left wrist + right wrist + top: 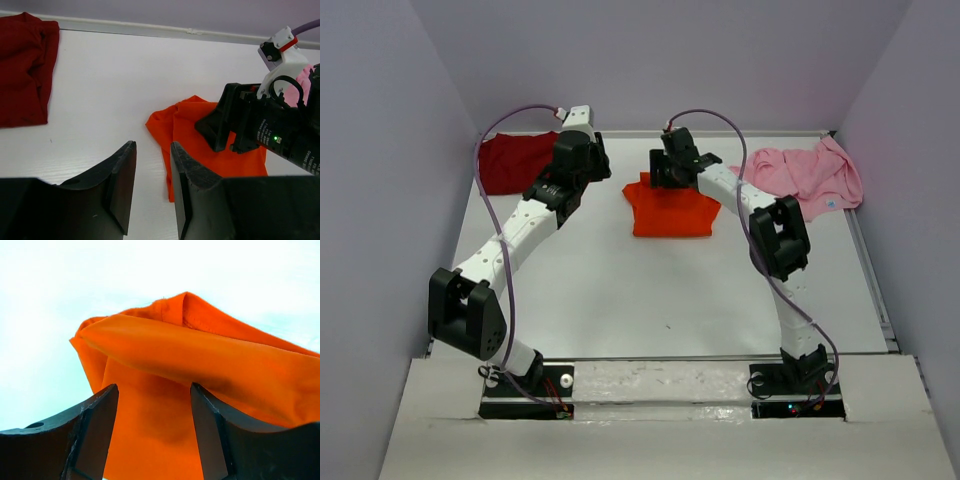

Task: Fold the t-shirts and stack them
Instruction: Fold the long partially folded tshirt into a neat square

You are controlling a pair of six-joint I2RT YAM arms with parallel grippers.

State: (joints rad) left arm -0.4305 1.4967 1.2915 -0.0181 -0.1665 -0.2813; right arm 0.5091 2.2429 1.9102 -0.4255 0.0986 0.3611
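The bright orange t-shirt [670, 212] lies folded in the middle of the table toward the back. My right gripper [670, 172] hangs over its back edge, open, with orange cloth [200, 350] below and between the jaws [154, 387] but not pinched. My left gripper [598, 172] is just left of the orange shirt, jaws a little apart and empty [152, 145], over bare table. The left wrist view shows the orange shirt [190, 130] and the right gripper [220, 132] on it. The maroon t-shirt [515, 162] lies at the back left. The pink t-shirt [810, 175] lies crumpled at the back right.
White table [620, 290] enclosed by grey walls at the back and sides. The maroon shirt [22, 70] lies by the back wall in the left wrist view. A bit of pink shirt [302, 80] shows behind the right wrist.
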